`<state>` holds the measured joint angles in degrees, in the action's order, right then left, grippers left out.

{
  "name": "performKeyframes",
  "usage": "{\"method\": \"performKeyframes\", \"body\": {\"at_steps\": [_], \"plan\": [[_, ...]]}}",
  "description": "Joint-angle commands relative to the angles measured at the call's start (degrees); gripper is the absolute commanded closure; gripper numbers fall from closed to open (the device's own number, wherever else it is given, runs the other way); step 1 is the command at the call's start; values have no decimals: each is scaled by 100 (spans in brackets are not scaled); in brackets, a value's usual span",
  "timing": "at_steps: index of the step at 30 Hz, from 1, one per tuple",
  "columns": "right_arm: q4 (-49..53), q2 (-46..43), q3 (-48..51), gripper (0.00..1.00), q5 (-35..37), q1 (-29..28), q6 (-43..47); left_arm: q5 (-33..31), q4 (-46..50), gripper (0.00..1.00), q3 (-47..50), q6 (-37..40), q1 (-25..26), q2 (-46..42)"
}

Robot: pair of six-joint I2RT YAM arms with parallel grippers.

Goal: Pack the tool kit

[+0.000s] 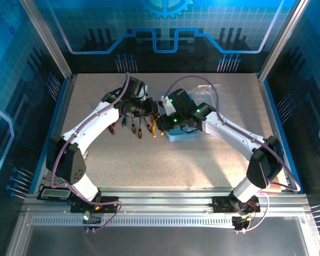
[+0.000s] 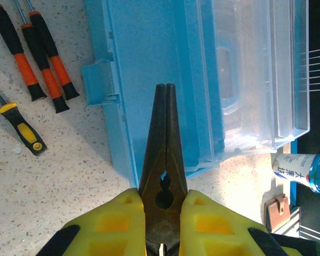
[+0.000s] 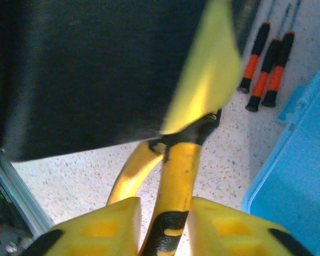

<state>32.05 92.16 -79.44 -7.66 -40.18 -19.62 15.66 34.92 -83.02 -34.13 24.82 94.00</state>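
Yellow-handled steel pliers (image 2: 164, 154) are pinched at their dark head by the left pincer (image 2: 164, 205) with the right pincer (image 3: 165, 218) closing on one handle, nose pointing to 12 o'clock over the translucent pale-blue rectangular plastic box (image 2: 149, 64) on the speckled bench (image 2: 69, 176).

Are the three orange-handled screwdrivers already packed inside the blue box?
No, the three screwdrivers lie on the speckled table beside the blue box, outside it.

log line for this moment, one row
left gripper: shut on pliers head | right gripper: closing on pliers handle | box: open | screwdrivers: beside box
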Motion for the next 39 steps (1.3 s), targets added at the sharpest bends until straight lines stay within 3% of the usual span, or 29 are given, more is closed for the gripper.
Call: {"method": "performKeyframes", "body": {"at_steps": [1,9,10,13,18,19,28,39], "plan": [[-68,-67,60,79,-53,-72,19,260,-68,100,-159,-6,36,-53],[-189,-128,129,100,-199,-16,-59,303,-164,100,-118,20,27,-105],[-181,-143,126,100,-209,5,-59,269,-162,92,-102,29,22,-109],[-106,-213,130,100,-227,104,-15,84,-59,46,-99,114,-53,-144],[271,-361,67,100,-196,495,230,-304,260,4,8,409,-514,-409],[391,-357,28,100,-215,607,299,-433,393,1,31,513,-637,-464],[1550,574,-882,100,-17,1353,1125,-1701,1327,1,727,1136,-1213,-842],[1593,1597,-1447,100,450,1329,841,-1612,1184,1,1342,1057,-1243,-939]]}}
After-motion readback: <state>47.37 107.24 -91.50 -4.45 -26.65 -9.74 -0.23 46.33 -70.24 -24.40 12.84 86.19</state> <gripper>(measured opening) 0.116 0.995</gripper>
